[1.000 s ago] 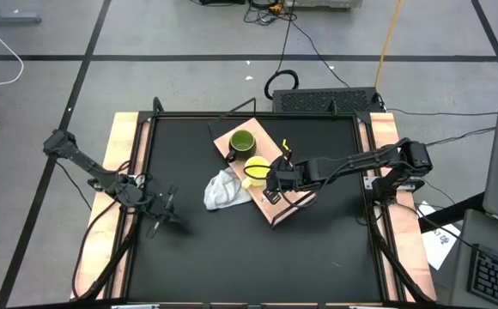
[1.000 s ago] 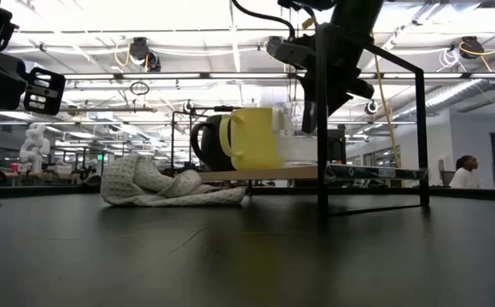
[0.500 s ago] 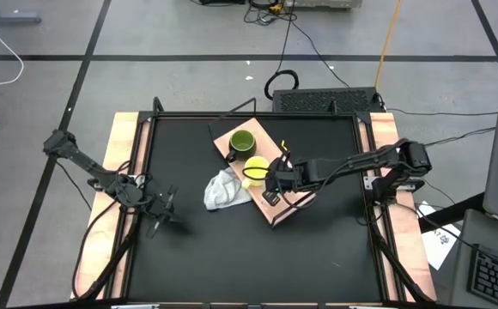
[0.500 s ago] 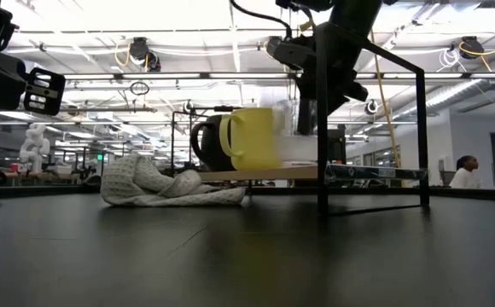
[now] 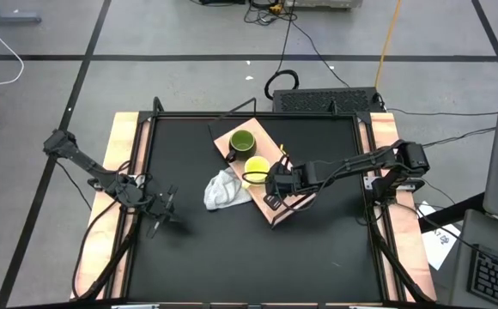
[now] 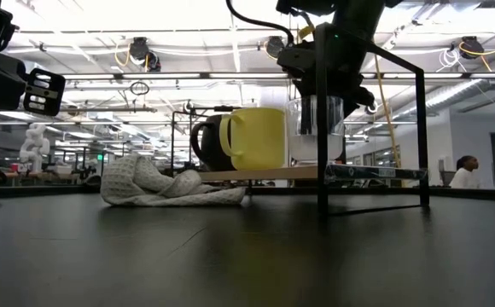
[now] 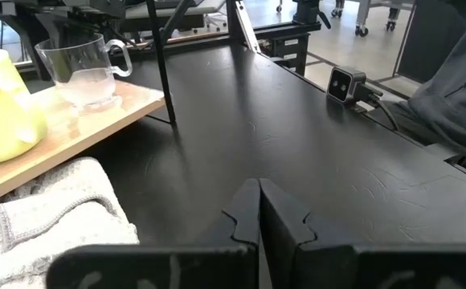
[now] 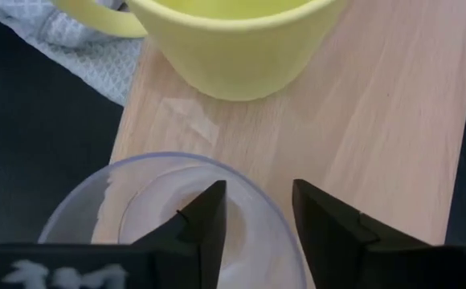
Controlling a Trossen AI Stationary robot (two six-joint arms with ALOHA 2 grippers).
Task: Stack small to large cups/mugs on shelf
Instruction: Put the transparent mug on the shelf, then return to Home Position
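Note:
The light-wood shelf (image 5: 290, 206) lies slantwise at the table's middle. On it stand the dark green mug (image 5: 242, 142), the yellow mug (image 5: 256, 169) and the clear glass cup (image 6: 314, 128), in a row and all upright. The glass cup also shows in the left wrist view (image 7: 84, 68). My right gripper (image 5: 275, 184) is above the glass cup, pointing down and open. One finger (image 8: 205, 217) is inside the cup's rim and the other (image 8: 329, 229) is outside it. My left gripper (image 7: 259, 210) is shut and empty near the table's left edge. My right gripper's fingers stand on either side of the glass cup's wall at the rim (image 8: 269, 205), coming from above. A gap shows between them, and I cannot tell whether either finger touches the glass. The cup rests upright with its base on the shelf.
A crumpled white cloth (image 5: 223, 190) lies on the table against the shelf's left side. The shelf's thin dark metal frame (image 6: 322, 170) rises around the cups. There is bare black tabletop toward the near edge and the right.
My right gripper has shifted a little toward the table's near edge over the shelf. The glass cup now stands upright beside the yellow mug.

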